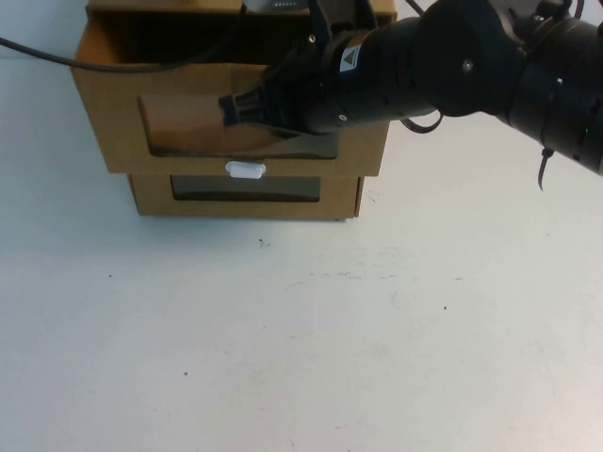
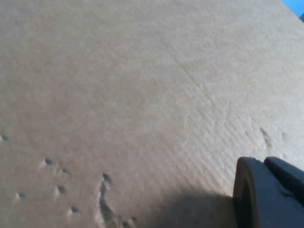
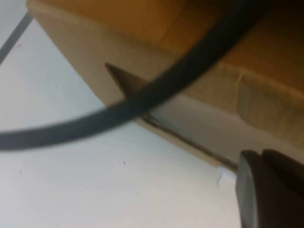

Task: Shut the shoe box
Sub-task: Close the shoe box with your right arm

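1. The brown cardboard shoe box [image 1: 108, 122] with a clear rectangular window in its front sits at the far edge of the white tabletop [image 1: 301, 330]. It is stacked on a matching, lower brown cardboard box [image 1: 151, 195].
2. A small white pull tab [image 1: 245, 169] hangs below the shoe box's window, just above the lower box's window.
3. The shoe box's front panel stands forward of the lower box's front, and a dark gap shows behind the top edge of the panel.
4. The black right arm [image 1: 452, 66] reaches in from the right and lies across the front of the shoe box, covering the right part of its window.
5. The right tool [image 3: 270, 190] is in front of the shoe box's window, near its middle, above the tabletop. I cannot tell how far open it is or whether it has hold of anything.
6. The left tool [image 2: 268, 194] sits right against a plain, dented cardboard surface. Its opening cannot be told either.
7. A thin black cable [image 1: 94, 61] runs in from the left across the top of the shoe box.
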`<state>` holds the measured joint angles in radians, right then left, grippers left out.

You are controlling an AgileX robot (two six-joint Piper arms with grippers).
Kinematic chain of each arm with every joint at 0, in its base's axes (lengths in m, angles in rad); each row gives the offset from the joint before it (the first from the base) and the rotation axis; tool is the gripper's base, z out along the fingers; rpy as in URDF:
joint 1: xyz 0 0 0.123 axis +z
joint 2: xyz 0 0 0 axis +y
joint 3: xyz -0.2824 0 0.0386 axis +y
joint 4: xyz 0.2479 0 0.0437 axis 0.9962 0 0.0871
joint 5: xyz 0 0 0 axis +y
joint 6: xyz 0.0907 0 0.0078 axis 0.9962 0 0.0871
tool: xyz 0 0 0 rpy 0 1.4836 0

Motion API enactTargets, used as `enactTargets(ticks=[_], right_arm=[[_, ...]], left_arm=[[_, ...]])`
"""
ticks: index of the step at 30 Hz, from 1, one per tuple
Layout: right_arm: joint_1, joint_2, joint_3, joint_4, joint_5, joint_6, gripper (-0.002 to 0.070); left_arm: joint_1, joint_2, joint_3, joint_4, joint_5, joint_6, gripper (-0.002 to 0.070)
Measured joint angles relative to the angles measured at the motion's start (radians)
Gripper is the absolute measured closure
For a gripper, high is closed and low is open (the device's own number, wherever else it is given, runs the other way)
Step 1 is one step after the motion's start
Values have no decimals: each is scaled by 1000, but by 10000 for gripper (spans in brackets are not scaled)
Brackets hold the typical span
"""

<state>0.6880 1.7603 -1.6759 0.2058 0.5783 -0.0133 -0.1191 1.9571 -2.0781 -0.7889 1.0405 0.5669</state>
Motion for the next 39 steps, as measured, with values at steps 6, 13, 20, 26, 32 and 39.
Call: enactTargets(ticks=[6,13,20,26,32,39], right_arm=[[-11,0,-1,-14,-73,-1,687],[-58,0,-1,0,-75,-1,687],[-66,12,-9,0,-88,-1,687],[-79,74,-66,0,-139,-1,687],[-81,141,-141,-4,-160,-1,687],[-103,205,-212,1,-173,-1,687]], left_arm=[[0,0,0,0,1,0,677],[0,0,0,0,-5,0,677],[0,0,0,0,-7,0,677],[0,0,0,0,-9,0,677],[0,0,0,0,-9,0,677],[0,0,0,-3,-9,0,677]])
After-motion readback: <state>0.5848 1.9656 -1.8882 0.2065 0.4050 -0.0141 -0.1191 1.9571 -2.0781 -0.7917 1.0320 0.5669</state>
